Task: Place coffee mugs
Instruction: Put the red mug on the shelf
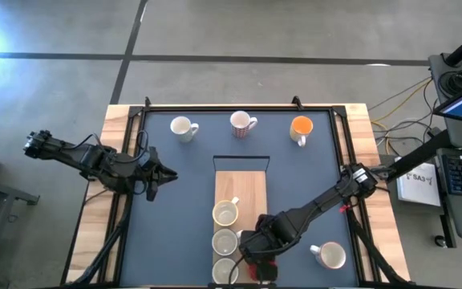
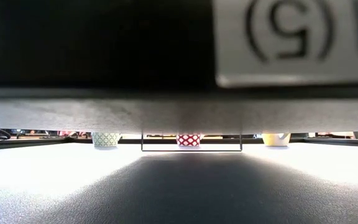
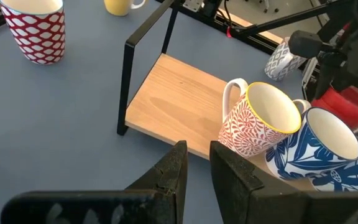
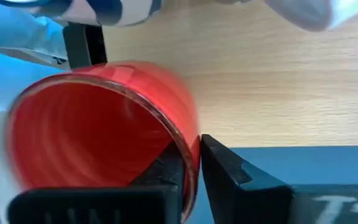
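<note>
My right gripper (image 1: 257, 255) reaches to the near end of the wooden board (image 1: 241, 186) and is shut on a red mug (image 1: 266, 270), which also fills the right wrist view as the red mug (image 4: 98, 130). Three mugs stand in a row on the board: one with a yellow rim (image 1: 225, 213), then two more (image 1: 224, 241) (image 1: 224, 270). A white mug (image 1: 183, 128), a patterned mug (image 1: 243, 123) and an orange mug (image 1: 301, 128) stand along the far side. Another mug (image 1: 330, 255) sits near the right edge. My left gripper (image 1: 167, 174) waits slightly open at the table's left. My right gripper holds the red mug by its rim wall (image 4: 193, 158), one finger (image 4: 163, 171) inside the mug and the other (image 4: 229, 165) outside it. The mug is tilted, its mouth turned toward the wrist. Whether its base rests on anything does not show.
A black wire frame (image 1: 241, 159) stands at the board's far end; it also shows as the frame (image 3: 129, 74). Black rails border the blue mat (image 1: 175, 225). A dark slab with a label (image 2: 291, 37) blocks most of the low view. Bare mat lies left of the board.
</note>
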Available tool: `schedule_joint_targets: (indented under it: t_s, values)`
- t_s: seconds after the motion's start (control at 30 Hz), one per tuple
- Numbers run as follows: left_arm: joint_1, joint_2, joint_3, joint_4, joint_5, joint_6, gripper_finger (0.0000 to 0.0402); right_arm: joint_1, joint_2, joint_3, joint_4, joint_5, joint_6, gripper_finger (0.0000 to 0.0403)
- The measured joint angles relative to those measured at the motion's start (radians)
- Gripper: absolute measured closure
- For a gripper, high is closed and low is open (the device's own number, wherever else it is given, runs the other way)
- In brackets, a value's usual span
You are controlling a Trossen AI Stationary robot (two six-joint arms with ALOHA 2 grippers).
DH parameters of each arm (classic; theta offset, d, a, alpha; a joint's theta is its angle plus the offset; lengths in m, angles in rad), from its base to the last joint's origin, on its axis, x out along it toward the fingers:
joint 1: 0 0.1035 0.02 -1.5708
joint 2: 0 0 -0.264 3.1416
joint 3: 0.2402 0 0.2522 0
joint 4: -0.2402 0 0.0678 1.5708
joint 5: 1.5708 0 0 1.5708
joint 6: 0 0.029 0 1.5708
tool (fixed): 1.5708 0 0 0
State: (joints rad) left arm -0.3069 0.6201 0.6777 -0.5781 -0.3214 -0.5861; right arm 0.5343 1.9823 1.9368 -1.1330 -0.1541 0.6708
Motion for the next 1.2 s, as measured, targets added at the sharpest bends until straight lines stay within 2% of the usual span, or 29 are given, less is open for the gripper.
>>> schedule_joint_targets:
  t_s: [0.13,1.2]
  values:
    - [0.000,0.000,0.000,0.000,0.000,-0.002,0.0350,0.000,0.000,-0.008,0.001,0.018,-0.001,0.0351]
    - [0.000,0.000,0.000,0.000,0.000,-0.018,0.0350,0.002,-0.002,-0.011,0.070,-0.012,-0.033,0.0345]
